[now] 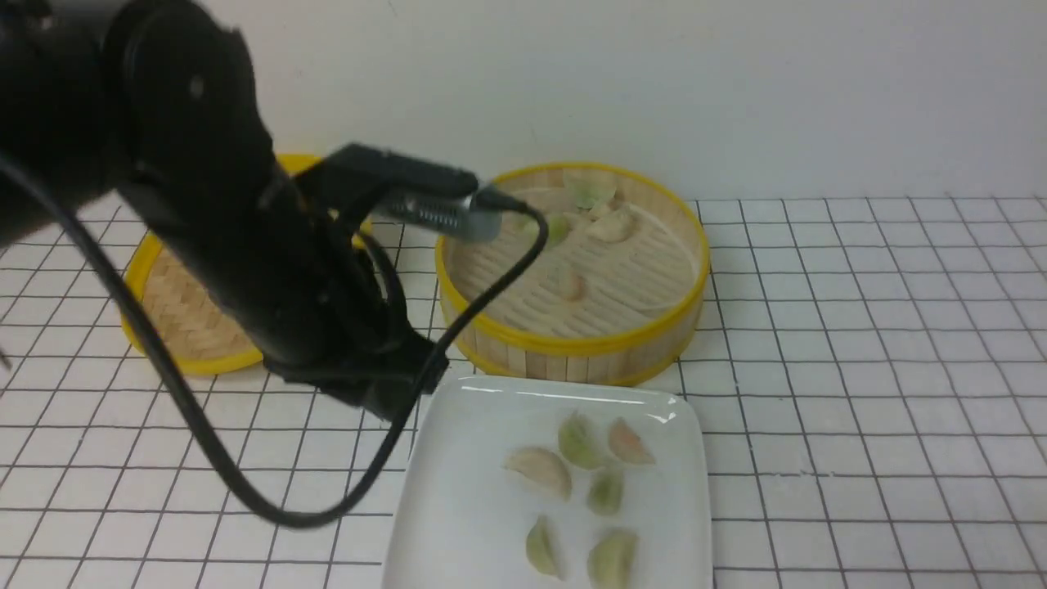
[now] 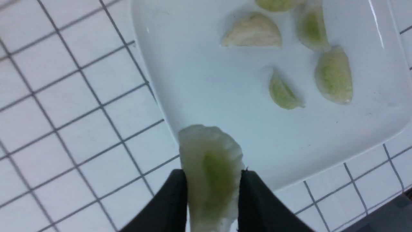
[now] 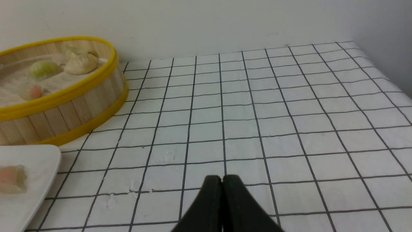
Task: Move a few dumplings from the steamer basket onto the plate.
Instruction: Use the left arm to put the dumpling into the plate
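Note:
The steamer basket (image 1: 572,348) stands at the back middle and holds several dumplings (image 1: 609,225). The white plate (image 1: 466,507) lies just in front of it with several dumplings (image 1: 540,470) on it. My left arm (image 1: 245,229) reaches down at the plate's far left corner, and its fingertips are hidden in the front view. In the left wrist view my left gripper (image 2: 212,174) is shut on a pale green dumpling (image 2: 209,154), held above the plate's edge (image 2: 209,80). My right gripper (image 3: 222,178) is shut and empty, low over the cloth to the right of the basket (image 3: 64,106) and the plate (image 3: 29,158).
A shallow woven yellow-rimmed lid (image 1: 184,315) lies at the back left, partly behind my left arm. A black cable (image 1: 245,491) loops down over the cloth left of the plate. The white grid cloth (image 1: 859,368) spreads to the right, with a wall close behind.

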Available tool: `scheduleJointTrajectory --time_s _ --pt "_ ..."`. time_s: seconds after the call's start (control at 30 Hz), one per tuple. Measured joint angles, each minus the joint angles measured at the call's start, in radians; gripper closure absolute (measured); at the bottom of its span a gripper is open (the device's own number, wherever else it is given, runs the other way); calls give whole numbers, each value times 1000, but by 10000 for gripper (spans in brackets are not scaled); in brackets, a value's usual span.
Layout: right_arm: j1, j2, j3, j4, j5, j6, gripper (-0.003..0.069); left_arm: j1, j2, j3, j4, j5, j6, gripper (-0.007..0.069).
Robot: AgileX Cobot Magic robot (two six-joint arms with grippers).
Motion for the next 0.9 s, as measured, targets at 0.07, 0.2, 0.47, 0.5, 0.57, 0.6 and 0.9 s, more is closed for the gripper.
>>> scheduleJointTrajectory --time_s 0.07,0.2,0.47,0.5,0.57,0.6,0.9 --pt "0 0 0 0 0 0 673 -10 7 75 -11 -89 25 445" --pt "0 0 0 0 0 0 673 -52 73 136 -12 -178 85 445" --pt "0 0 0 0 0 0 673 -121 252 126 -25 -292 119 316" --pt "0 0 0 0 0 0 673 -121 265 116 -27 -292 119 280" --pt "0 0 0 0 -1 0 673 -121 278 78 -27 -274 119 212" --pt "0 0 0 0 -1 0 673 -121 279 52 -27 -251 119 193" --pt "0 0 0 0 -1 0 673 -121 127 -84 -16 -89 76 480"
